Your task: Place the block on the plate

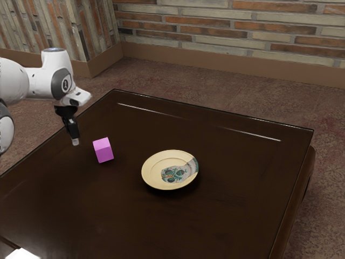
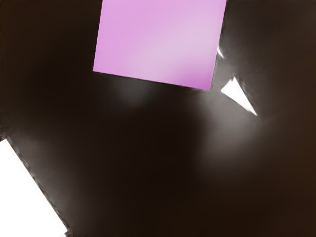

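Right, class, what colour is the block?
The block is pink-purple, clearest in the exterior view, with its top lighter.

Home-like room: brick wall, carpet, dark table.

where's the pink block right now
In the exterior view, the pink block sits on the table between the gripper and the plate, toward that view's left.
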`<state>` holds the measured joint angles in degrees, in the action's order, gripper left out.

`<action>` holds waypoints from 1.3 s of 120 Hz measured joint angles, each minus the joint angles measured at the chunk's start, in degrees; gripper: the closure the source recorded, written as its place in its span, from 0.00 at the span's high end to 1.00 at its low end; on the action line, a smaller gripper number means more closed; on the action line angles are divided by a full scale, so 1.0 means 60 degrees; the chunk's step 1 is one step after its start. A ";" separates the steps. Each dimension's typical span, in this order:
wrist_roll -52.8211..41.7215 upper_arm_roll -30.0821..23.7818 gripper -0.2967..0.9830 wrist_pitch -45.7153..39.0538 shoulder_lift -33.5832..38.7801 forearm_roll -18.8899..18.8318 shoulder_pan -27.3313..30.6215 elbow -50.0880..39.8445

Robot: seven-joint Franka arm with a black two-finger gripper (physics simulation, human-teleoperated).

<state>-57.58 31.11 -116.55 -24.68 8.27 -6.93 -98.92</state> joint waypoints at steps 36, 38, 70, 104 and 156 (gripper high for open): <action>-0.0863 -0.0409 0.77 -0.0044 -0.1010 0.0435 0.0186 0.1511; -0.0899 -0.0441 0.77 -0.0033 -0.1071 0.0475 0.0185 0.1622; -0.1392 -0.0773 0.77 -0.0002 -0.1918 0.1019 0.0188 0.2211; -0.1744 -0.0918 0.77 -0.0155 -0.2296 0.1228 0.0187 0.2133; -0.2102 -0.0952 0.62 -0.0407 -0.2764 0.1429 0.0495 0.2070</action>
<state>-70.19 25.39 -118.99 -41.26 16.84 -3.96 -86.50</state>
